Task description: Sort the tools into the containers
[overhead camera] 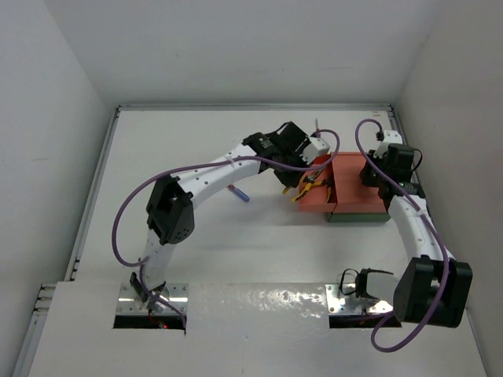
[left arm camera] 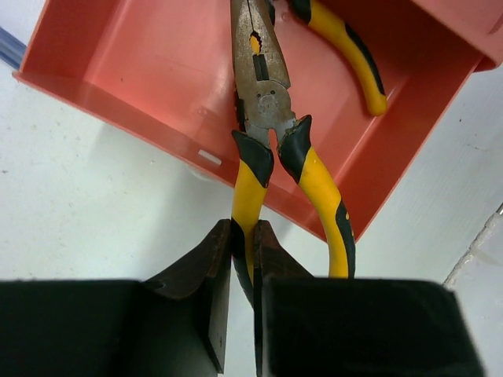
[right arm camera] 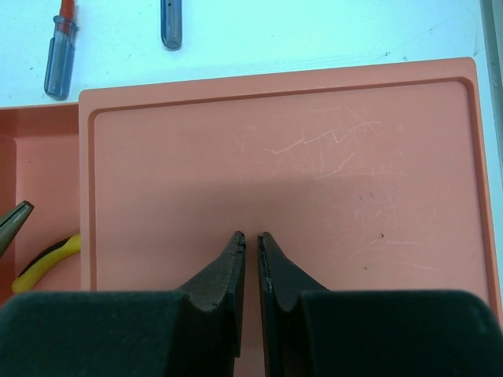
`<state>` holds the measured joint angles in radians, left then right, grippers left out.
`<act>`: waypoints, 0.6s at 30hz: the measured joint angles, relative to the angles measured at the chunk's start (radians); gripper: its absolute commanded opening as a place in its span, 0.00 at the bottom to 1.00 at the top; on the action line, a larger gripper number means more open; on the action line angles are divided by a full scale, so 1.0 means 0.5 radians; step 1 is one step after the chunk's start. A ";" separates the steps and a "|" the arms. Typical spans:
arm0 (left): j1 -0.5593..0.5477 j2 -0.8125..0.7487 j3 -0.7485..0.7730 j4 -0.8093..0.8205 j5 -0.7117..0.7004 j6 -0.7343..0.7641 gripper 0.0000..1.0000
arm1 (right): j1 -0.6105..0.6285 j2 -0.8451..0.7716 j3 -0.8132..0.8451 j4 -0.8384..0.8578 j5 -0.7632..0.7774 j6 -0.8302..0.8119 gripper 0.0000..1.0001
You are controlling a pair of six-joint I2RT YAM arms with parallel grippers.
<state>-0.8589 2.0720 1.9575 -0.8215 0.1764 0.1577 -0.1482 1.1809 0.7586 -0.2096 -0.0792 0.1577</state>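
My left gripper (left arm camera: 242,224) is shut on one yellow-orange handle of a pair of pliers (left arm camera: 263,102), whose dark nose reaches over the near wall into the orange-red tray (left arm camera: 141,102). A second pair of pliers (left arm camera: 346,47) lies inside that tray. In the top view the left gripper (overhead camera: 302,182) holds the pliers (overhead camera: 312,188) at the tray's left edge. My right gripper (right arm camera: 251,234) is shut and empty, hovering above a flat orange-red panel (right arm camera: 314,157) that covers the dark green tray (overhead camera: 357,217). Two blue-and-red screwdrivers (right arm camera: 59,55) (right arm camera: 171,23) lie on the table beyond it.
Another blue screwdriver (overhead camera: 240,193) lies on the white table left of the trays. The right arm (overhead camera: 416,228) runs along the table's right edge next to the wall. The trays sit close together at the right middle.
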 measured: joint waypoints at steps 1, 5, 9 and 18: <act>-0.003 0.009 0.019 -0.006 0.000 0.004 0.13 | 0.000 0.000 0.000 -0.001 0.000 -0.001 0.12; -0.020 0.043 0.074 -0.014 0.002 0.003 0.28 | 0.000 0.000 0.000 0.000 0.000 0.000 0.12; -0.036 0.089 0.181 -0.002 0.005 -0.002 0.35 | 0.000 0.000 -0.002 0.001 -0.008 0.000 0.15; -0.037 0.207 0.391 0.065 0.014 -0.012 0.39 | 0.000 -0.003 -0.009 0.011 -0.015 -0.001 0.15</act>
<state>-0.8776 2.1754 2.1532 -0.7891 0.1837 0.1516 -0.1482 1.1793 0.7540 -0.2043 -0.0868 0.1574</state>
